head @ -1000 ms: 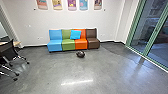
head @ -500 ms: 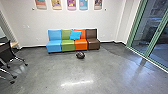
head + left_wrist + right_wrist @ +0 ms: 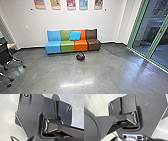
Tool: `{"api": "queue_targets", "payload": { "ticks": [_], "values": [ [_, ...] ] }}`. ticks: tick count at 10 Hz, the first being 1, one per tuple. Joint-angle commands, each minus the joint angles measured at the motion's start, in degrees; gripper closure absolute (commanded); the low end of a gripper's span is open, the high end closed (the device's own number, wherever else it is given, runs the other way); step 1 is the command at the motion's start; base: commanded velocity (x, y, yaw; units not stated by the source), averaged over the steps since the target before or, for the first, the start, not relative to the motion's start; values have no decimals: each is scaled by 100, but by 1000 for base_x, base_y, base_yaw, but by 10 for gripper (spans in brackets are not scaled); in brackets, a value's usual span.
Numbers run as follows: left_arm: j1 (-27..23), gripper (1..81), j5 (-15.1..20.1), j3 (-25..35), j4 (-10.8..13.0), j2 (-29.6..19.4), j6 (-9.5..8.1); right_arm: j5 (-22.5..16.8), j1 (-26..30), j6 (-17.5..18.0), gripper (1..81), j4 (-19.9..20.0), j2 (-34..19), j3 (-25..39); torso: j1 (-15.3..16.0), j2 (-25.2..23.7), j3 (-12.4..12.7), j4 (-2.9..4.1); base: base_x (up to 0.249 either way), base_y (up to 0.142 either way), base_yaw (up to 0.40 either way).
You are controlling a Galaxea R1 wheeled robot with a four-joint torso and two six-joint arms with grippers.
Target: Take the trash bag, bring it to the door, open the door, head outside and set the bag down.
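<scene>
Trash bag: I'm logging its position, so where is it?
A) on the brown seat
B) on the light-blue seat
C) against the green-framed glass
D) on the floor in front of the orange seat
D: the dark trash bag lies on the floor in front of the orange seat.

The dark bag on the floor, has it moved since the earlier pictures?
No: the bag still lies in front of the orange seat, as before. The whole view shifted because the camera moved.
</scene>
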Motion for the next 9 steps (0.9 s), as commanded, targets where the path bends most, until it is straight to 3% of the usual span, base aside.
{"api": "queue_targets", "payload": {
  "ticks": [1,9],
  "values": [
    [-166,10,364,36,-10,-34,44,-318,164,-13,10,-12,-45,47,0,0,0,0,165,0,0],
    [-166,10,364,27,-19,-43,44,-309,164,-13,10,-39,52,-67,-5,0,0,0,156,0,0]
  ]
}}
